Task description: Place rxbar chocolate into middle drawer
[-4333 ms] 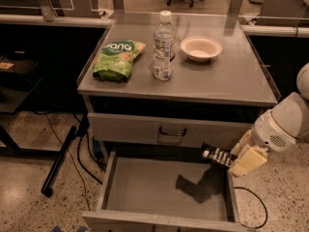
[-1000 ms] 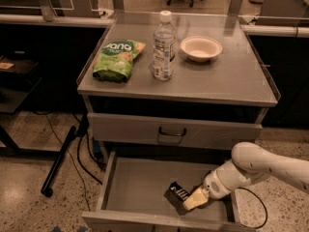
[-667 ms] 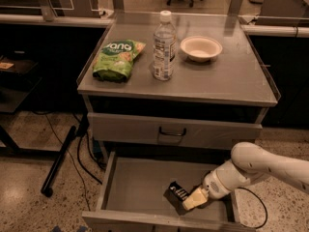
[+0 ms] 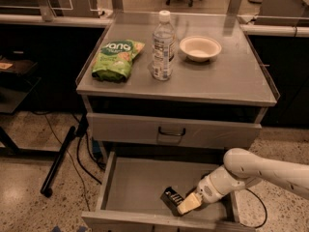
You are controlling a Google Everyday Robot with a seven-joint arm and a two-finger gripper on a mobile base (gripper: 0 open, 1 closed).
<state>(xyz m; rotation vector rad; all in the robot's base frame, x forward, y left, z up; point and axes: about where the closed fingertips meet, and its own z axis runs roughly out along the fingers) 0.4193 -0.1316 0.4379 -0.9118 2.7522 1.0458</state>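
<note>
The middle drawer (image 4: 133, 187) is pulled open below the closed top drawer front, showing its bare grey floor. The rxbar chocolate (image 4: 171, 197), a small black wrapper, lies on the drawer floor near the front middle. My gripper (image 4: 182, 205) reaches in from the right on the white arm, low inside the drawer, with its cream fingers (image 4: 189, 203) right at the bar's right end, touching or overlapping it.
On the cabinet top stand a green snack bag (image 4: 117, 59), a clear water bottle (image 4: 163, 46) and a white bowl (image 4: 200, 48). The top drawer front with its dark loop handle (image 4: 171, 132) is shut. A black pole (image 4: 58, 161) and cables lie on the floor at the left.
Since 4.3 s ago the gripper has come down with the bar from above the drawer's right side onto the drawer floor. Over the last second the gripper and bar have moved a little left and toward the front.
</note>
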